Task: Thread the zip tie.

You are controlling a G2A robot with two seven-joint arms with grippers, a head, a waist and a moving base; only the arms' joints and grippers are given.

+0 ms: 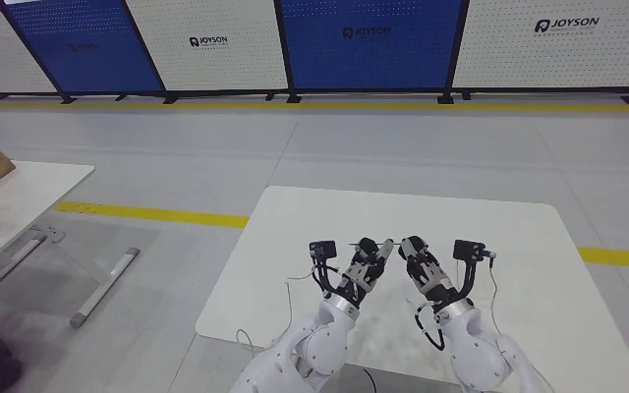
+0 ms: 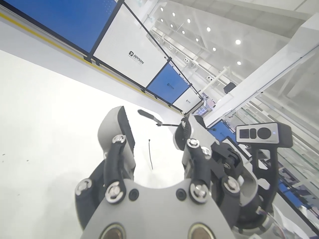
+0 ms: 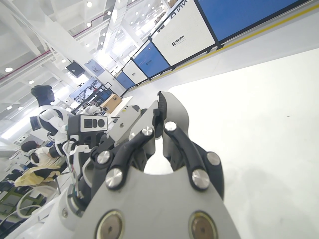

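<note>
One zip tie (image 2: 149,117) sat pinched in right hand (image 3: 159,108), tail crossing gap between left hand's (image 2: 155,116) spread fingers (image 2: 113,128) above bench (image 2: 49,100); likely presented for regrasp.

Both arms forward, wrists side by side, tips angled toward each other.
There's the left gripper (image 2: 154,118) spread wide; the right gripper (image 3: 159,103) pinched tight, pads pressed together.

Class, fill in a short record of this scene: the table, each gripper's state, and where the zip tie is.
table: white, both arms above it
left gripper: open
right gripper: shut, apparently pinching the zip tie
zip tie position: black, free end seen between the left gripper's fingers
threading: no closed loop visible
</note>
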